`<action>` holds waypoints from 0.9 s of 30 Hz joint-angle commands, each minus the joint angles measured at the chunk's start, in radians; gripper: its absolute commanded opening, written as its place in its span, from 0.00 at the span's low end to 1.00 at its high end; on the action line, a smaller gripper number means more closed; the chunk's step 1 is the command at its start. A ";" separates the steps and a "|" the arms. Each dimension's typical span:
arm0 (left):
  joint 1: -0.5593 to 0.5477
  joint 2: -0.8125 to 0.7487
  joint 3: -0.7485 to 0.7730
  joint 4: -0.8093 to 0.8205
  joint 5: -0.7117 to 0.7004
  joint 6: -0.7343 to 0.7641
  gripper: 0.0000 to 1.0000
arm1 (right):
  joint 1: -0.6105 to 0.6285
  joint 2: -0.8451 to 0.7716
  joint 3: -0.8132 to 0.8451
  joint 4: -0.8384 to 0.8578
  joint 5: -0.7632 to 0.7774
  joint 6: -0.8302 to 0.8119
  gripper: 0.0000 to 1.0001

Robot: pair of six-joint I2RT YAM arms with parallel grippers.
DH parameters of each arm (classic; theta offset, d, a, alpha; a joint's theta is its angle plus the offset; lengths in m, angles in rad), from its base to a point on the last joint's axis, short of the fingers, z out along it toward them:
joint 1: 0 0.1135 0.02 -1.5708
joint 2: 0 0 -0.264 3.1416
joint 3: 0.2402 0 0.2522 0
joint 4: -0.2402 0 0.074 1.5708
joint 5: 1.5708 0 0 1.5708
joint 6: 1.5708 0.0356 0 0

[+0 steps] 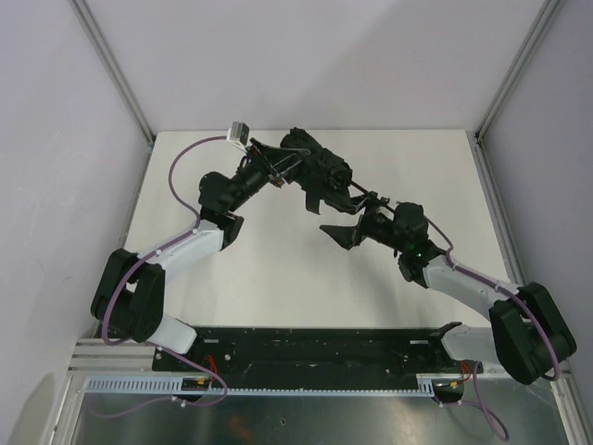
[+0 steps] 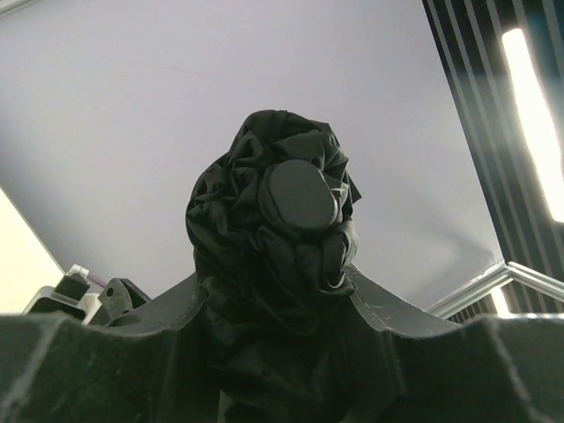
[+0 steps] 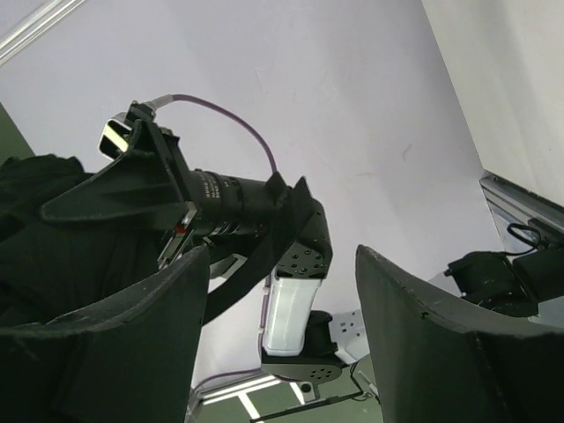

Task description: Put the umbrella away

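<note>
The umbrella [image 1: 320, 171] is a black bundle of folded fabric held above the white table [image 1: 269, 278] at the back centre. A thin shaft runs from it to the right, towards my right arm. My left gripper [image 1: 289, 167] is shut on the fabric; in the left wrist view the bunched canopy [image 2: 273, 220] with its round cap fills the gap of the left gripper [image 2: 282, 304]. My right gripper [image 1: 341, 232] sits just below and to the right of the umbrella. It is open and empty [image 3: 282, 291], and dark umbrella fabric [image 3: 44, 256] lies to its left.
Grey walls with metal corner posts [image 1: 116, 74] close in the table at the back and sides. A black rail [image 1: 315, 348] and the arm bases run along the near edge. My left arm [image 3: 238, 203] shows in the right wrist view.
</note>
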 commanded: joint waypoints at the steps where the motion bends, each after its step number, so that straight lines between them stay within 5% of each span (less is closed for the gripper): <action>1: 0.003 -0.021 0.059 0.096 -0.025 -0.025 0.00 | 0.008 -0.077 0.001 -0.094 0.067 -0.059 0.70; 20: -0.001 -0.005 0.095 0.098 -0.028 -0.028 0.00 | 0.122 -0.065 0.002 -0.001 0.091 0.001 0.67; 27: -0.019 -0.015 0.076 0.098 -0.042 -0.030 0.00 | 0.130 -0.008 0.007 0.137 0.104 0.074 0.53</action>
